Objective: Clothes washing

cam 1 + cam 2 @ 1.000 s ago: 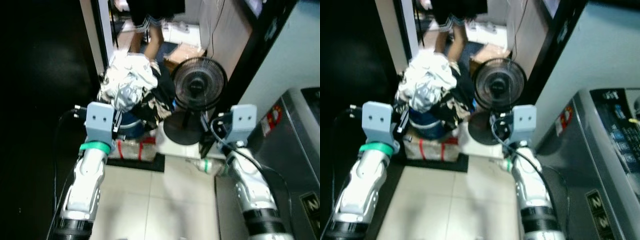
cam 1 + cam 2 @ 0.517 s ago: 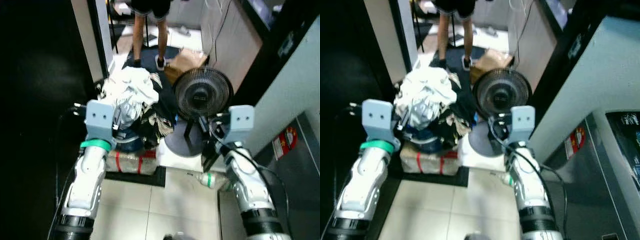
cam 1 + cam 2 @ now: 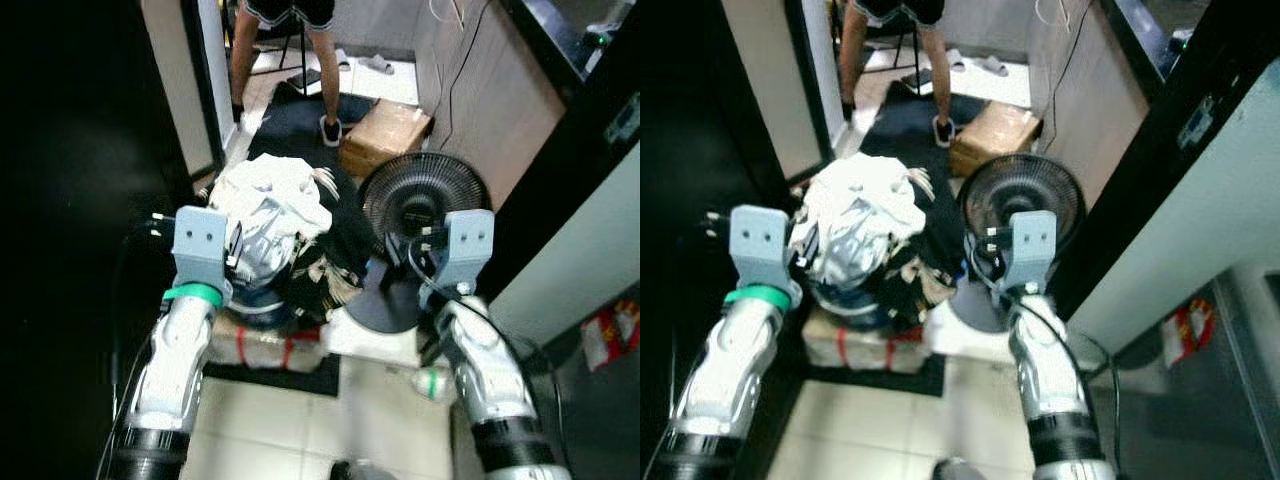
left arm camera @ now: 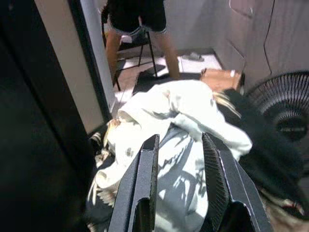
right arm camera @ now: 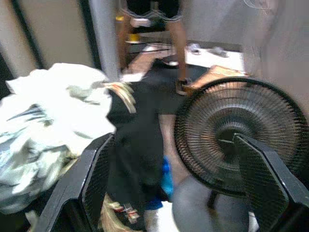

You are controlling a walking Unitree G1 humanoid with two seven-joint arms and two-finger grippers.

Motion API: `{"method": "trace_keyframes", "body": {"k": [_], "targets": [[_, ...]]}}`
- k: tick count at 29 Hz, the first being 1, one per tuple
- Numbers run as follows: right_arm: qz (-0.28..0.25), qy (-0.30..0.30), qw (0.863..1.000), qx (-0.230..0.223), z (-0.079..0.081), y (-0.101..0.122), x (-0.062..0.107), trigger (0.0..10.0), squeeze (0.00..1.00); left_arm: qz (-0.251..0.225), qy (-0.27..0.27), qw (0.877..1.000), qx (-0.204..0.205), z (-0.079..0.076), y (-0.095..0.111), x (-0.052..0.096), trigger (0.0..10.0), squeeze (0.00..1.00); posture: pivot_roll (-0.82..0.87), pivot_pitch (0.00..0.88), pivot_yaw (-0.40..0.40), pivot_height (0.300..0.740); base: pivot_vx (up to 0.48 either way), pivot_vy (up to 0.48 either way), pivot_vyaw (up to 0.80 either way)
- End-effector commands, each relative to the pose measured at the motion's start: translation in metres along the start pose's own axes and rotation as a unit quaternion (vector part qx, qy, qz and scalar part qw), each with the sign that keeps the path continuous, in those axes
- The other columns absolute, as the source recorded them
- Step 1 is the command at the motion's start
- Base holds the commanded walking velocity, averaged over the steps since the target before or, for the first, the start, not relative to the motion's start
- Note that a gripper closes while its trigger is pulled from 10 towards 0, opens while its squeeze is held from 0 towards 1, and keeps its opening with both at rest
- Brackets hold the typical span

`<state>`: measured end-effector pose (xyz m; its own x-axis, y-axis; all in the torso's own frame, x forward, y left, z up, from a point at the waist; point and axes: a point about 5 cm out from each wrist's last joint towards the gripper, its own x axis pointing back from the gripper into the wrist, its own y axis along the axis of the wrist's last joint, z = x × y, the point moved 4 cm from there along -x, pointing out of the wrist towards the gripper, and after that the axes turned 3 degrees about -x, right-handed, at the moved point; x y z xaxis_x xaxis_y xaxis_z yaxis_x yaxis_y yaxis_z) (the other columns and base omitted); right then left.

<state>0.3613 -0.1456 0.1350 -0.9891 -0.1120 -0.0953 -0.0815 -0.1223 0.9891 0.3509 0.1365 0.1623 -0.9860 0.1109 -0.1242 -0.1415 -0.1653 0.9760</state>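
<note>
Floor: pale square tiles (image 3: pixel 300 420) lie nearest, between the two silver forearms, with a dark mat edge at the foot of the laundry.
Left arm: raised from the lower left, forearm sloping up and forward, a green band at the wrist below the grey-blue camera block; the left gripper (image 4: pixel 179 159) points forward into the heap, its two long black fingers (image 4: pixel 147 169) held a narrow gap apart over the white cloth, gripping nothing.
Right arm: raised likewise from the lower right, cable looped at the wrist; the right gripper (image 5: pixel 176 169) has its two black fingers (image 5: pixel 91 179) spread wide, the black cloth and the fan seen between them, nothing held.
Package: one clear-wrapped bundle with red tape (image 3: pixel 262 345) sits on the floor under the basket.
Basket: one round blue tub (image 3: pixel 255 300), just ahead of the left wrist, mostly buried under cloth.
Clothes: one mound of crumpled white and pale grey garments (image 3: pixel 268 205) piled on the basket, its long axis running from near left to far right; one black garment (image 3: pixel 345 235) drapes down the right side towards the fan, with a patterned black-and-cream piece (image 3: pixel 325 272) below it.
Fan: one black round-caged floor fan (image 3: pixel 422 200) on a round base, just right of the heap, cage facing the robot, directly beyond the right wrist.
Box: one brown cardboard carton (image 3: pixel 385 128) on the floor behind the fan.
Person: two bare legs in dark shorts (image 3: pixel 325 70) stand farthest off, on a dark mat in the doorway.
</note>
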Motion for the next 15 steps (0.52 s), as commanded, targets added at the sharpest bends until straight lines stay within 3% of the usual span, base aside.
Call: {"method": "trace_keyframes", "body": {"k": [1, 15], "targets": [[0.008, 0.005, 1.0, -0.009, 0.0036, -0.0052, 0.0029, 10.0, 0.0, 0.025, 0.005, 1.0, 0.006, 0.0038, -0.0129, 0.0037, 10.0, 0.0, -0.03, 0.0, -0.013, 0.74, 0.0, 0.0, 0.0], [0.008, 0.01, 1.0, -0.01, 0.0061, -0.0049, 0.0008, 10.0, 0.0, 0.02, 0.006, 1.0, -0.003, 0.0039, -0.0118, 0.0028, 10.0, 0.0, -0.02, 0.0, -0.014, 0.74, 0.0, 0.0, 0.0]]}}
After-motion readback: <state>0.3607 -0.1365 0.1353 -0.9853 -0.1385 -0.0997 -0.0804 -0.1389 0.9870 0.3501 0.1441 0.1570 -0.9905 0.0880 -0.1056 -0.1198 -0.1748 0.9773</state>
